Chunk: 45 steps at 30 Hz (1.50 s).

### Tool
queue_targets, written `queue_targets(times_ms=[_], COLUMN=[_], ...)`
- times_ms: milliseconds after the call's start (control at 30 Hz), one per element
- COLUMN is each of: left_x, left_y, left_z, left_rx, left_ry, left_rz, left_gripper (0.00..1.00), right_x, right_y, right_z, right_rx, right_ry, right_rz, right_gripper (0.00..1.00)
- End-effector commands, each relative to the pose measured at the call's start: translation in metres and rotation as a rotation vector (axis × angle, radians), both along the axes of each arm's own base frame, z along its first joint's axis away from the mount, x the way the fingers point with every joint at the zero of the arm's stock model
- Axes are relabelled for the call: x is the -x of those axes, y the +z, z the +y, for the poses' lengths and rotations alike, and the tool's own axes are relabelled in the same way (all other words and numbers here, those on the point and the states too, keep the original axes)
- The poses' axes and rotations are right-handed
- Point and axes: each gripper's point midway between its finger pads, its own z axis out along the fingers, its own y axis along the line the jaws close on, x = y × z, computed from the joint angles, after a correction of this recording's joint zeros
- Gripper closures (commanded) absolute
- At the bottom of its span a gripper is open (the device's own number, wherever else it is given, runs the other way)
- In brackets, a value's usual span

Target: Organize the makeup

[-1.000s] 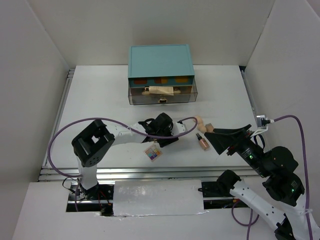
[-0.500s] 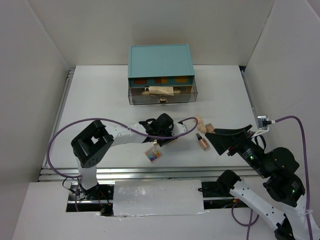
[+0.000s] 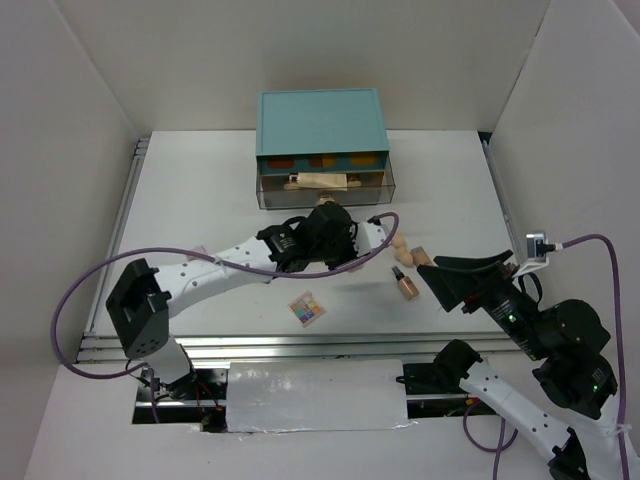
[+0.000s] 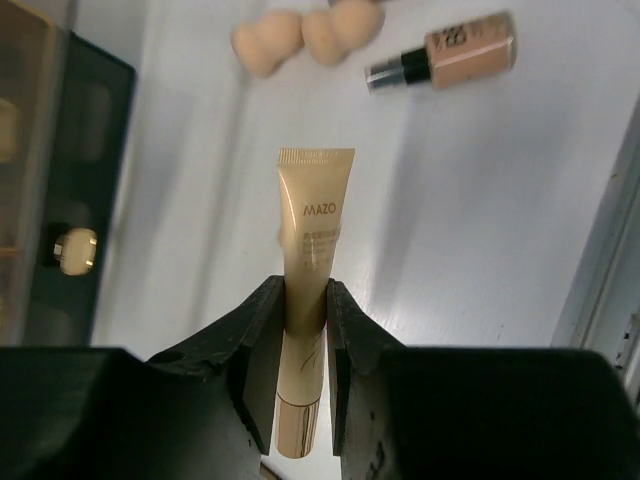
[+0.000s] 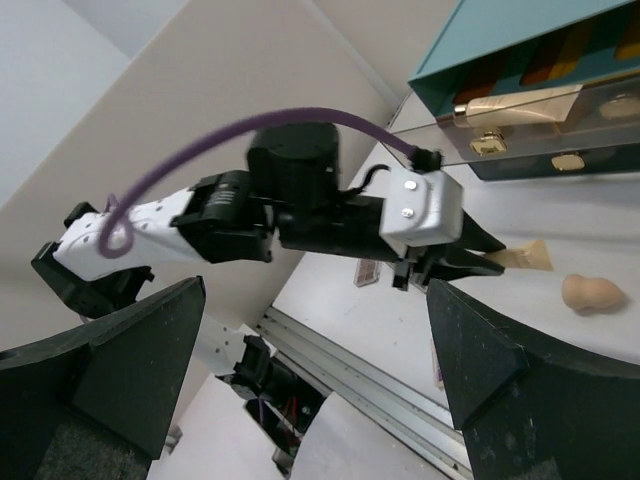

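1. L hand [image 4: 303, 300]: clamped on beige tube [image 4: 312, 230], marked "MAZO". Jaws pinch it low on the body, near the cap end. Crimped end points fwd, toward the sponges. Tube looks lifted off the bench [image 3: 200, 180], prob. for carrying.
2. Teal chest of drawers [image 3: 320, 125]: back centre. Clear lower drawer [image 3: 325, 188] is pulled out w/ beige items inside, so likely the destination. It sits off to the L hand's side, not ahead, so a turn or sideways move seems needed.
3. R hand [image 3: 432, 270]: jaws wide apart, holding nothing. At right, near the brownish bottle [image 3: 406, 284], prob. to leave L arm's path free.
4. Peach sponges [image 4: 265, 48]: two, touching, beyond the tube tip. Bottle lies on its side beside them.
5. Square multicolour palette [image 3: 308, 309]: alone toward the near edge.
6. Room: open bench betw. L hand and drawer. Side walls well apart. Drawer's front lip is the edge to clear.
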Motion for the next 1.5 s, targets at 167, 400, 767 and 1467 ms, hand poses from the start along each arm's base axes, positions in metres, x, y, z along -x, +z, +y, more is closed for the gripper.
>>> queue_targets(times_ms=[167,400,767,1467], left_x=[-0.013,-0.087,-0.179,-0.045], left_y=[0.140,0.180,0.130,0.297], left_z=[0.002,0.013,0.035,0.229], left_rx=[0.052,-0.002,-0.042,0.725], left_ry=[-0.012,0.037,0.130,1.130], left_rz=[-0.276,-0.386,-0.389,-0.270], left_gripper=[0.64,0.62,0.51,0.01], right_x=[0.007,0.003,-0.008,-0.172], right_y=[0.029,0.029,0.025,-0.097], right_z=[-0.014,-0.006,0.003,0.114], right_rx=[-0.034,-0.015,0.004,0.090], right_ry=[-0.035,-0.015,-0.017,-0.135], right_rz=[-0.083,-0.071,-0.069,0.273], right_gripper=[0.00,0.00,0.00,1.00])
